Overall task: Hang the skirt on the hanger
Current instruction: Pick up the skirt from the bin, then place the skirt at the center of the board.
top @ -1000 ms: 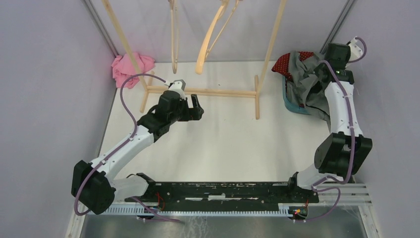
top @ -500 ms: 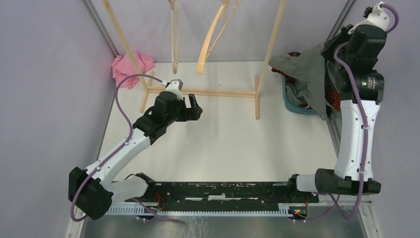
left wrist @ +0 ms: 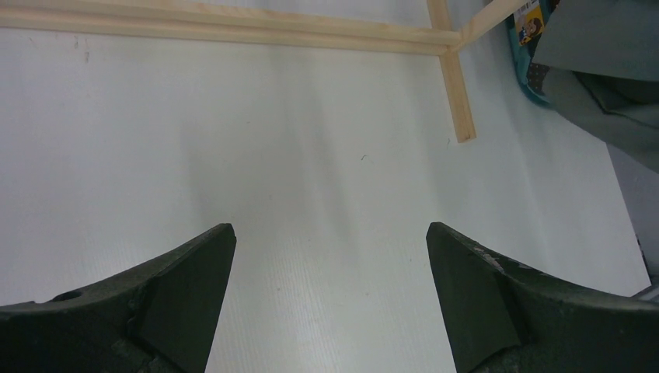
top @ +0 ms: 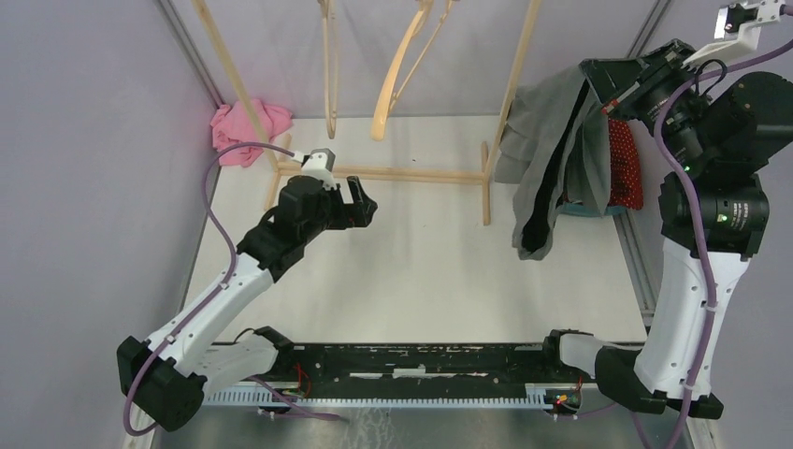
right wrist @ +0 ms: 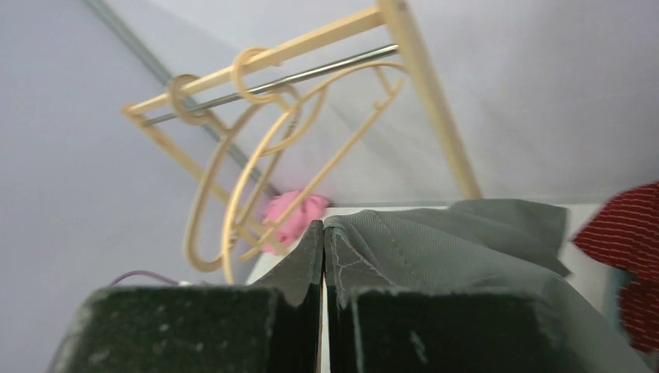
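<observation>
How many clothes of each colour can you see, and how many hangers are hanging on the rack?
grey skirt: 1
red cloth: 1
pink cloth: 1
wooden hangers: 2
Total: 5 things

The right gripper (top: 598, 84) has risen from the teal basket (top: 582, 210) at the far right, pulling the grey skirt (top: 547, 159) up out of it. The skirt has gone from a heap to a long hanging drape beside the rack's right post (top: 512, 84). A red patterned cloth (top: 625, 164) has stayed behind at the basket. The left gripper (top: 360, 199) has shifted slightly left.
</observation>
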Tool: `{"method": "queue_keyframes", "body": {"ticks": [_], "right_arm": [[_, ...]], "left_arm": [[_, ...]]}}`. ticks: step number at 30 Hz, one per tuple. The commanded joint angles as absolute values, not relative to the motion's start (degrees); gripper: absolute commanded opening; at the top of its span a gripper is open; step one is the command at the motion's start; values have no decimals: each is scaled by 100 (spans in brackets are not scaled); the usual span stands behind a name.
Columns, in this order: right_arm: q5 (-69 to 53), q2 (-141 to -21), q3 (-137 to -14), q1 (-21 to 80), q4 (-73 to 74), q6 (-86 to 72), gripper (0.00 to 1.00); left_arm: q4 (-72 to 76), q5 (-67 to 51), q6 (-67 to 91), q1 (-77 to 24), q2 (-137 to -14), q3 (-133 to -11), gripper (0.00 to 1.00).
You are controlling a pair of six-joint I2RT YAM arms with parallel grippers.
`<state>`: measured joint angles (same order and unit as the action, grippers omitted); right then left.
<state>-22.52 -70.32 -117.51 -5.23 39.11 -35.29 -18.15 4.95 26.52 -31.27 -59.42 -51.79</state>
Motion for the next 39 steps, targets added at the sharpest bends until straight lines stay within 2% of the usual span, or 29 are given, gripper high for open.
{"method": "queue_keyframes", "body": {"ticks": [1,5,11,20,28,31,36,39], "right_arm": [[-3242,-6657,-11307,-482,2140,-4774,1],[-3468,-6577,-11067,-454,1599,-5203,1],[-3894,-6985,-11469,-266,2113,-5002,1],[-3585,-8523,-12950,1182,3950,-3355,1],[-2942,-9339,-13209,2536,4769,-2278,1],[-2802,-9148,-12413,2956,4766,-1949,1],[-2562,-8466,-10065,3431,3803,-1922,1],[-2382,-8522,-9126,3808,3452,-1953,1]], "left_arm": [[-1907,670,2850,-3142,-5557,-5211,100],[-2028,729,2874,-3138,-5397,-5276,100],[-2198,609,2953,-3152,-5288,-5418,99],[-2407,558,3014,-3151,-5358,-5695,99],[-2677,714,3032,-3146,-5082,-5838,99],[-2694,695,3054,-3148,-5033,-5792,99],[-2563,584,3142,-3153,-5079,-5507,99],[-2528,631,3238,-3147,-5094,-5280,99]]}}
